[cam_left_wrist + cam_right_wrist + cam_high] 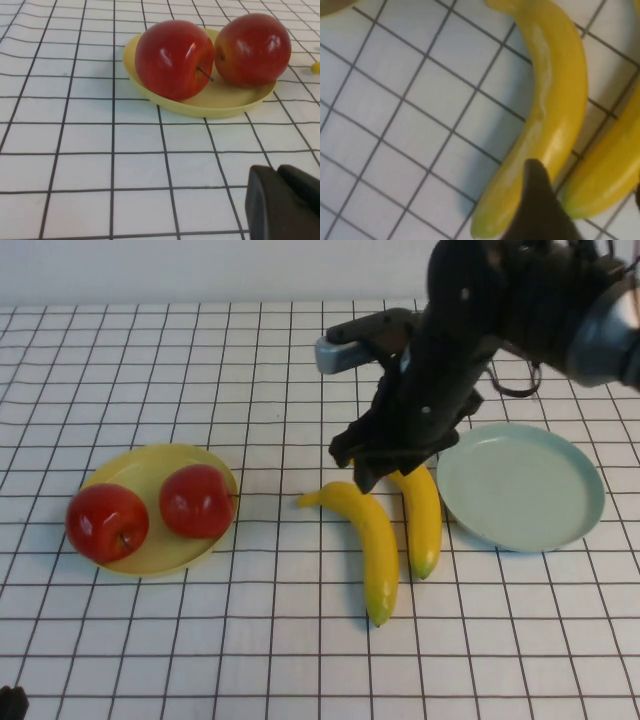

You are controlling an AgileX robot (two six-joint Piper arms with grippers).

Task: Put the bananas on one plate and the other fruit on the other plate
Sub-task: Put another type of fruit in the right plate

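1. The table (200,640) wears a white cloth with a thin black grid, flat and matte.
2. Both bananas (372,540) lie on that cloth, on neither plate. They're glossy, plastic-looking, curved, yellow going greenish at the tips, lying side by side just left of the blue-green plate.
3. The yellow plate (140,465) is round and shallow with a raised rim, and it holds the two apples (196,500). They're shiny, red, and close together, one hanging a bit over the left rim.
4. The pale blue-green plate (520,485) has the same shape and nothing on it.
5. The right gripper (385,462) is well above the far ends of the bananas. A dark finger hangs over one banana, and the fingers are apart, but I can't tell exactly how wide they are or whether they're moving.
6. The left gripper (285,205) is low over the cloth near the yellow plate, fingers closed on nothing.
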